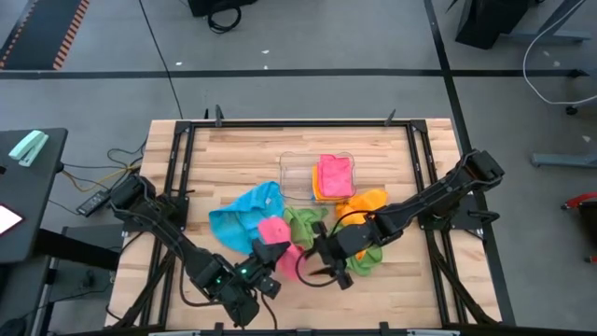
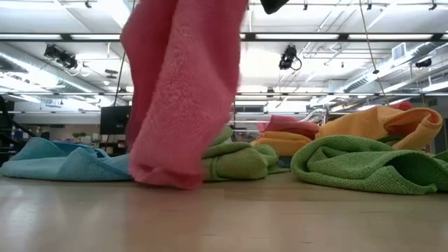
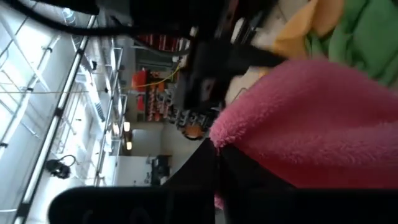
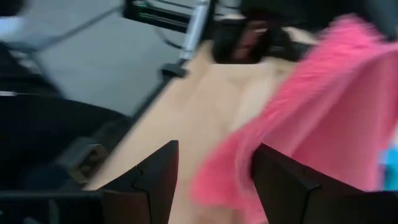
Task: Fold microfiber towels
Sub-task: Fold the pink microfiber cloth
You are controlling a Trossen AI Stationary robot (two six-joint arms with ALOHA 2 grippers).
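A clear plastic tray (image 1: 297, 168) is sitting toward the far middle of a wooden table (image 1: 233, 154). It is holding a folded pink towel (image 1: 335, 174) lying on top of a folded orange towel (image 1: 320, 194); the tray's left part is showing bare.

In front of the tray, loose microfiber towels are lying in a crumpled cluster. A blue towel (image 1: 241, 217) is spreading out on the left. A green towel (image 1: 303, 222) is bunching in the middle, an orange towel (image 1: 371, 201) is lying just right of the tray, and another green towel (image 1: 367, 259) is lying nearer the front on the right.

The left gripper (image 1: 268, 266), near the front middle of the table, is pinching a pink towel (image 2: 183, 91) with its fingers pressed together on the cloth. In the low view this towel is hanging down, its lower edge touching the tabletop. The right gripper (image 4: 214, 180), just beside it on the right, is holding its fingers (image 4: 158, 177) spread, with the hanging pink cloth lying between and beyond them; the fingers are not closing on it.

The tabletop is pale wood planks inside a black metal frame (image 1: 308, 122). Around it is grey floor with dark seams and trailing cables (image 1: 98, 168). A dark side table (image 1: 33, 187) is standing to the left. Beyond the table, the low view is showing a large hall with ceiling lights and beams.
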